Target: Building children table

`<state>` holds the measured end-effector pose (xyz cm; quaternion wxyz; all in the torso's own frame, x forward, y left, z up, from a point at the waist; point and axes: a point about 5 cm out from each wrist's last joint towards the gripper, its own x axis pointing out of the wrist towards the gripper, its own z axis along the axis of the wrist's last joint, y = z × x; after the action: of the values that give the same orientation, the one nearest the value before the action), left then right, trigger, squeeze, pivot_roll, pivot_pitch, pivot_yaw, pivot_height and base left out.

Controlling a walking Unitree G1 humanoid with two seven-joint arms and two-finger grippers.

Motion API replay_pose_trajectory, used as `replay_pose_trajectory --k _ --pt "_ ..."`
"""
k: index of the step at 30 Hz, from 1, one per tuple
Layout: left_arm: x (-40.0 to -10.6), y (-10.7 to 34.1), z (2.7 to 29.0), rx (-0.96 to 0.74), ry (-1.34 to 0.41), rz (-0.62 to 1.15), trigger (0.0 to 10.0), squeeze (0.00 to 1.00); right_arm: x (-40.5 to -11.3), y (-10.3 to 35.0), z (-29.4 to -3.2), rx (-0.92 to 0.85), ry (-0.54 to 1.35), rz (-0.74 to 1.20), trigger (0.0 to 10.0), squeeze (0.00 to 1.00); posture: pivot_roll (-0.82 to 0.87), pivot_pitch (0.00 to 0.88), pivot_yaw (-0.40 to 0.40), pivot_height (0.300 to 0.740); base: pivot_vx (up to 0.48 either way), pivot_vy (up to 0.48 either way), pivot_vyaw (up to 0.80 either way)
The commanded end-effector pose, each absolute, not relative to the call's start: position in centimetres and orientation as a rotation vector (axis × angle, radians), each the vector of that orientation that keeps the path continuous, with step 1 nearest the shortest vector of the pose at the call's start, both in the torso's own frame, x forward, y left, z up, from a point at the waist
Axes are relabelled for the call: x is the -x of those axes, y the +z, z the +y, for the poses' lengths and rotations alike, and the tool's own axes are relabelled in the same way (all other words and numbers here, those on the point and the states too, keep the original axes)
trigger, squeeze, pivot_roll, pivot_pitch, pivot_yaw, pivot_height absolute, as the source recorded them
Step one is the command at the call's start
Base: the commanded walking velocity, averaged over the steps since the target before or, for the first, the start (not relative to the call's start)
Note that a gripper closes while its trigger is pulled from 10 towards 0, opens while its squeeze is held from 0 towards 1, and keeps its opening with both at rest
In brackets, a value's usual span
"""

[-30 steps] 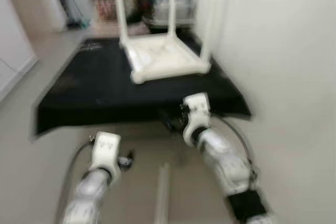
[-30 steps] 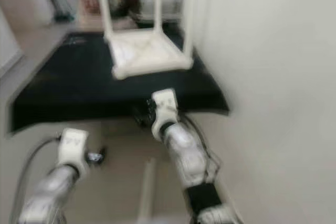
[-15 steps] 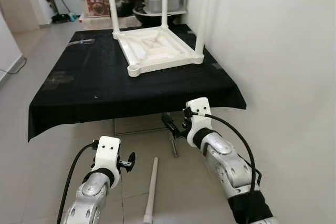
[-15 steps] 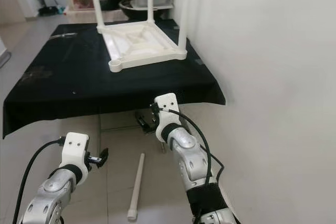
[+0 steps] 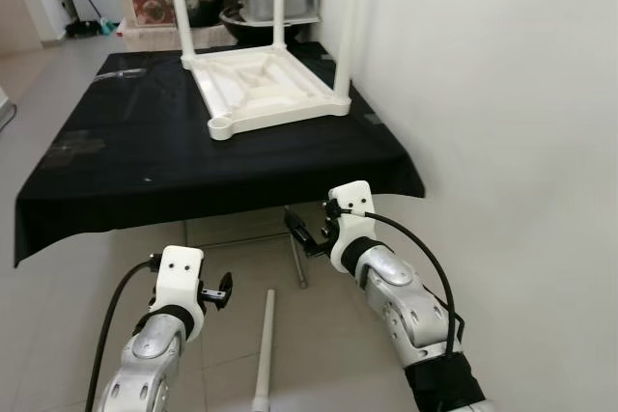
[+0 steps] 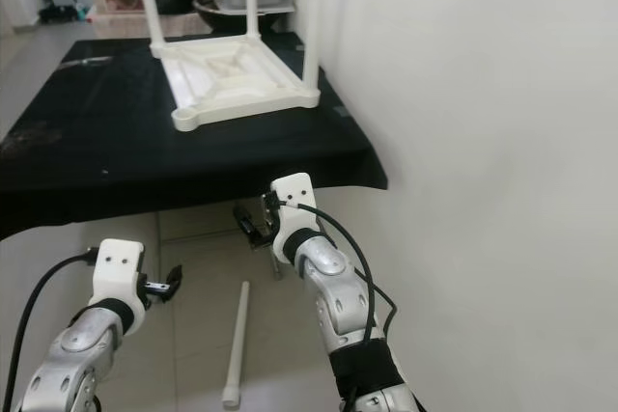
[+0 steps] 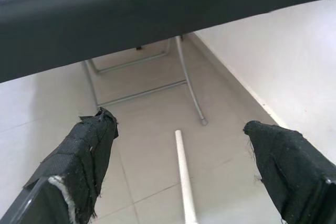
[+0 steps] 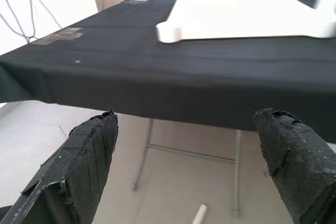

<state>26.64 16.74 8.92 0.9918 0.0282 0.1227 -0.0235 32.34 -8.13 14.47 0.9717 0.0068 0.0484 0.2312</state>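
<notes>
Step in hand, as judged: fetch the loose table leg (image 5: 264, 346) off the floor (image 5: 58, 287). To do it well, bend low, bring the left gripper (image 7: 178, 156) square across the shaft and pinch near mid-length so it won't swing

Left jaws spread wide, empty; leg lies on the tiles below and ahead, between the fingers' line of sight, apart from them

Right gripper (image 8: 191, 156) spread, empty, facing the bench (image 5: 145, 171) edge

Children table (image 5: 266, 89) upside down on the bench, three legs fitted, near corner socket bare

Both end effectors (image 5: 220, 290) (image 5: 301, 233) agape, empty.
</notes>
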Motion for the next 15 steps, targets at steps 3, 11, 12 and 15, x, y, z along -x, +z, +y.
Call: replay_pose_trajectory --k 3,11,12,15 --pt "-26.70 9.08 16.66 -0.052 -0.043 0.233 10.0 0.00 -32.21 14.35 -8.53 -0.008 0.453 0.097 10.0 0.00 0.08 0.000 -0.021 0.740 0.000 0.000 0.00" --pt "-26.72 9.20 16.88 -0.052 -0.032 0.226 10.0 0.00 -32.17 14.27 -8.42 0.001 0.460 0.098 10.0 0.00 0.08 0.000 -0.022 0.740 0.000 0.000 0.00" --pt "-26.76 9.22 16.92 -0.053 -0.030 0.225 10.0 0.00 -32.19 14.32 -8.37 0.006 0.463 0.094 10.0 0.00 0.08 0.000 -0.021 0.740 0.000 0.000 0.00" --pt "-26.80 9.25 17.00 -0.054 -0.024 0.223 10.0 0.00 -32.13 14.37 -8.25 0.017 0.472 0.087 10.0 0.00 0.08 0.000 -0.022 0.740 0.000 0.000 0.00"
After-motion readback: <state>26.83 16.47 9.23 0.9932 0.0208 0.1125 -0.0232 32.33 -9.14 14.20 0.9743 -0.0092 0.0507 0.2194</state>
